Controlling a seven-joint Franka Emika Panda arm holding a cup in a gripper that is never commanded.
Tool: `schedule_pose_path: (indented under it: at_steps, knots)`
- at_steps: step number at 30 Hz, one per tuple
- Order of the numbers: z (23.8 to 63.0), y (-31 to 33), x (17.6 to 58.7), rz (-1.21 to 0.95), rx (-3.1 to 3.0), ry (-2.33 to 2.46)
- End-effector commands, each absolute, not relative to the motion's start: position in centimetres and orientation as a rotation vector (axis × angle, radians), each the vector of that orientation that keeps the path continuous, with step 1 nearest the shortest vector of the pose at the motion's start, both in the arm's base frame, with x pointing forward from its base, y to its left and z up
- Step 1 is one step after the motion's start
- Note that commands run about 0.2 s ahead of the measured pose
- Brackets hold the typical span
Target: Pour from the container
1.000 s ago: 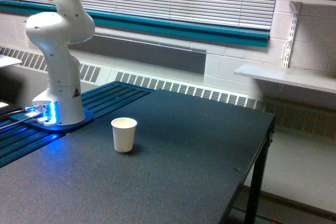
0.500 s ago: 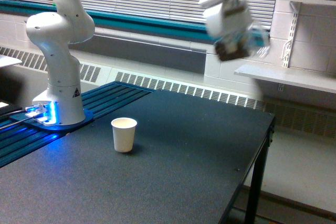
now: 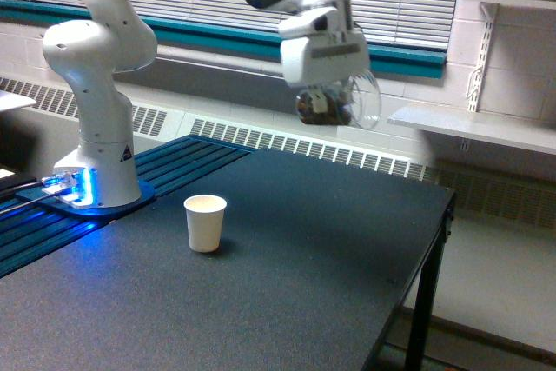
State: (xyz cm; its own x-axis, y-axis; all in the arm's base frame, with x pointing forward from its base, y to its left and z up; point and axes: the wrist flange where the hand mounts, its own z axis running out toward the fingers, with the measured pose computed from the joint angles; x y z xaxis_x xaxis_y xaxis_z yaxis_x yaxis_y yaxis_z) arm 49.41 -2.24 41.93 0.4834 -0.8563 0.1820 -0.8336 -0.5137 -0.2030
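The gripper (image 3: 326, 100) grasps the clear jar (image 3: 340, 102) high above the table (image 3: 304, 284), well apart from the paper cup (image 3: 206, 222). The jar looks light, rigid and slippery, so a firm hold around its body seems wise.

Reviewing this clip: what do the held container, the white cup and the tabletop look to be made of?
The container: clear glass or plastic, which one I cannot tell; the wall behind shows through it and dark contents are visible inside.
The cup: likely paper; matte white, thin rolled rim, tapered.
The tabletop: dark, finely speckled matte surface, probably laminate or coated board; no glare.
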Motion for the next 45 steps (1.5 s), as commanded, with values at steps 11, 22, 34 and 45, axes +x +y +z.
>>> schedule_pose_path:
  at_steps: [11, 22, 34, 45]
  knots:
    - [42.2, -1.5, 42.8, -0.362, -2.562, 1.725]
    - [43.7, -0.7, 40.2, -0.354, -2.600, 1.826]
    - [45.1, 0.1, 37.8, -0.363, -2.580, 1.950]
    - [46.2, 0.6, 36.1, -0.367, -2.633, 1.963]
